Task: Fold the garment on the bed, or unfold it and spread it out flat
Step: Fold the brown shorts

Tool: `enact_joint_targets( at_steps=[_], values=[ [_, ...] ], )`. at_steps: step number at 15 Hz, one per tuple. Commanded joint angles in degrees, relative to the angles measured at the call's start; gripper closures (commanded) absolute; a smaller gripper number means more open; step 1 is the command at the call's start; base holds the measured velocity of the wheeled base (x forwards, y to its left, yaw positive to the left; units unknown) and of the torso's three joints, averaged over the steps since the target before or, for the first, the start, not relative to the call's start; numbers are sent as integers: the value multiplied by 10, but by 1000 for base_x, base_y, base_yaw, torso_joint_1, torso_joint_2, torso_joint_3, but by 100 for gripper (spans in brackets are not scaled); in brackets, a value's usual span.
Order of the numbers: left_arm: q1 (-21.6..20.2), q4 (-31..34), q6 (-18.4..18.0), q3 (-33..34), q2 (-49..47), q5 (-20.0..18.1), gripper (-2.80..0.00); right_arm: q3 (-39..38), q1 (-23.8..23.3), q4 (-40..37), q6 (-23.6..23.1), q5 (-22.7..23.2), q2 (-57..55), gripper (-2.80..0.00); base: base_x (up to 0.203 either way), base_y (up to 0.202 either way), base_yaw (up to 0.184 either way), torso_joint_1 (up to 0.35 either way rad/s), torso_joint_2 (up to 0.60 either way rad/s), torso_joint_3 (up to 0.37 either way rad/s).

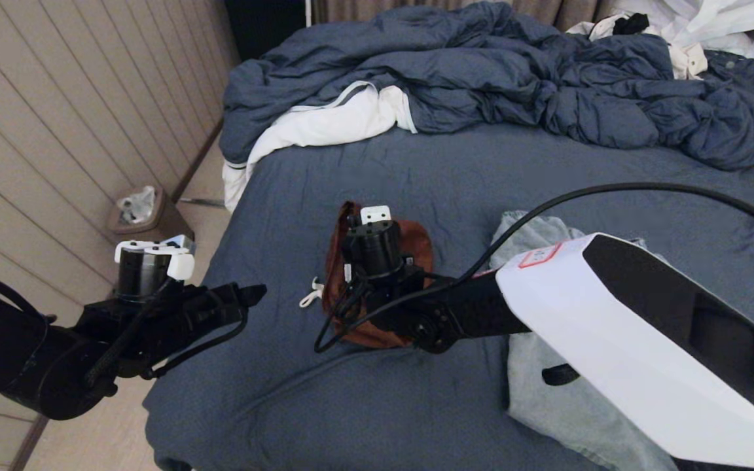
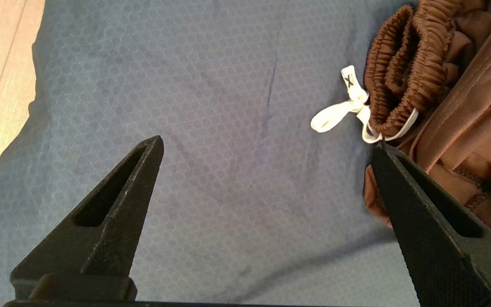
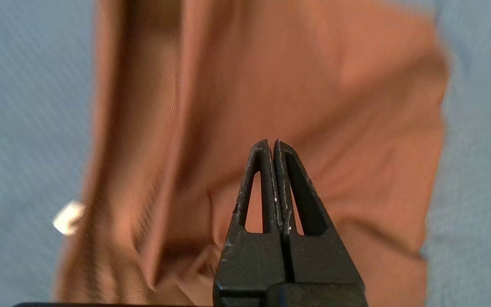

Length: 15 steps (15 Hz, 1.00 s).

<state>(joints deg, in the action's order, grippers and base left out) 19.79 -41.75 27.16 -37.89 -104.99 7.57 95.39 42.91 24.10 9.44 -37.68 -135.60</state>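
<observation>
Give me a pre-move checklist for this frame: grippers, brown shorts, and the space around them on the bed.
1. Left gripper open: ok.
2. Left gripper beside the brown shorts, over bare blue sheet: ok.
3. Right gripper shut, above the shorts: ok.
4. Right gripper holding fabric: no.
5. Shorts spread flat: not ok, bunched, waistband crumpled.
6. Room to spread: ok, bare sheet all around the shorts.

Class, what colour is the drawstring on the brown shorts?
White; the drawstring shows best in the left wrist view.
</observation>
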Motion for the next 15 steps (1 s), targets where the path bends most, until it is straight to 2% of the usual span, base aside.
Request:
enact_joint_targets(
  at_steps=[1, 7, 9, 13, 15],
  values=[
    [0, -3, 2, 0, 0, 1, -280, -13, 6, 2, 6, -2, -25, 0, 0, 0, 0, 0, 0, 0],
    [0, -3, 2, -1, 0, 2, -280, -81, 43, 1, 17, 12, -4, 0, 0, 0, 0, 0, 0, 0],
    [0, -3, 2, -1, 0, 2, -280, -103, 72, 1, 29, 23, 8, 0, 0, 0, 0, 0, 0, 0],
    [0, -3, 2, -1, 0, 2, -280, -109, 140, 0, 36, 41, 15, 0, 0, 0, 0, 0, 0, 0],
    [0, -3, 2, -1, 0, 2, -280, -99, 148, -2, 34, 41, 16, 0, 0, 0, 0, 0, 0, 0]
  ],
)
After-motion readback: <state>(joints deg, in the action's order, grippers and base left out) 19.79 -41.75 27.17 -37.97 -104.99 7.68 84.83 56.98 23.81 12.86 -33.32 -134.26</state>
